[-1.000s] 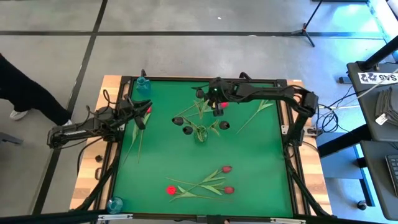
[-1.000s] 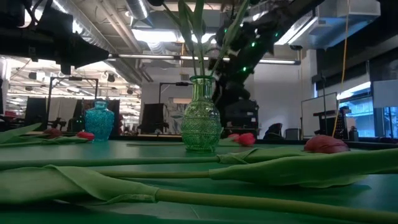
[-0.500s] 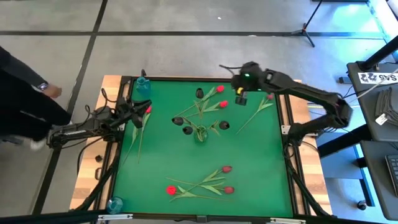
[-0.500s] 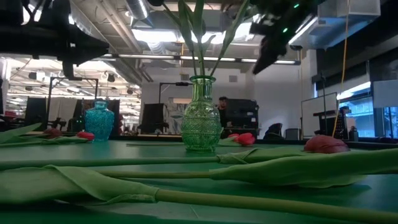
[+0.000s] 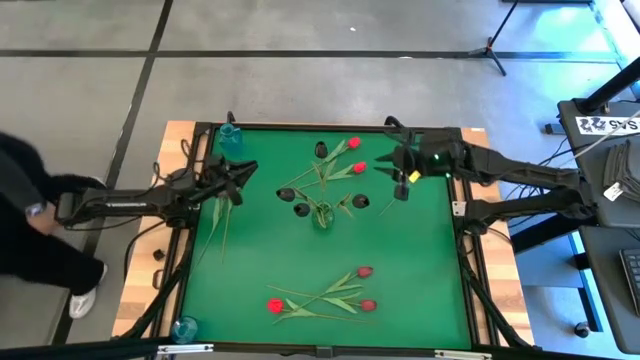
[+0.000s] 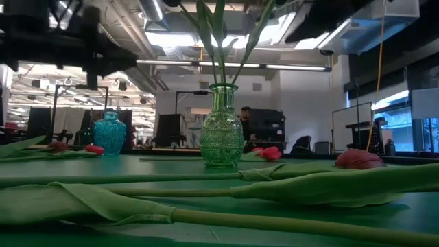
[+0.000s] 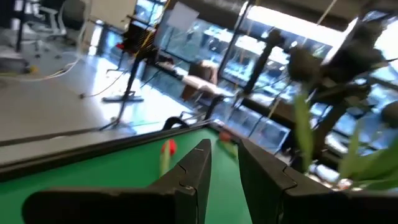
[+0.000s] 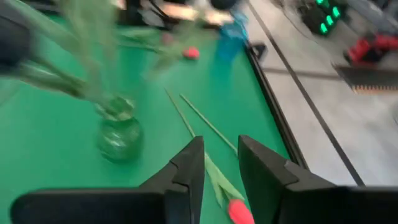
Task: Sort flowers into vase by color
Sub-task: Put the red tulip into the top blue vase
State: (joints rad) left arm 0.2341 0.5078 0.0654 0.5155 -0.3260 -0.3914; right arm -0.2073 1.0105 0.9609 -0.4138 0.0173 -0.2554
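Observation:
A green glass vase stands mid-table with dark-headed flowers in it. Red flowers lie beyond it, and a cluster lies near the front edge. Two more flowers lie by their stems at the left. My left gripper hovers level over the far left of the mat, narrowly open, with nothing between its fingers. My right gripper hangs above the far right of the mat, over a red flower, also narrowly open.
A teal vase stands at the far left corner and another by the near left corner. A black frame rims the green mat. A person stands left of the table.
My right gripper has drawn back from over the red flowers at the far middle toward the table's right edge and has risen. My left gripper has reached a little toward the table's right and rolled. The person at the left has moved.

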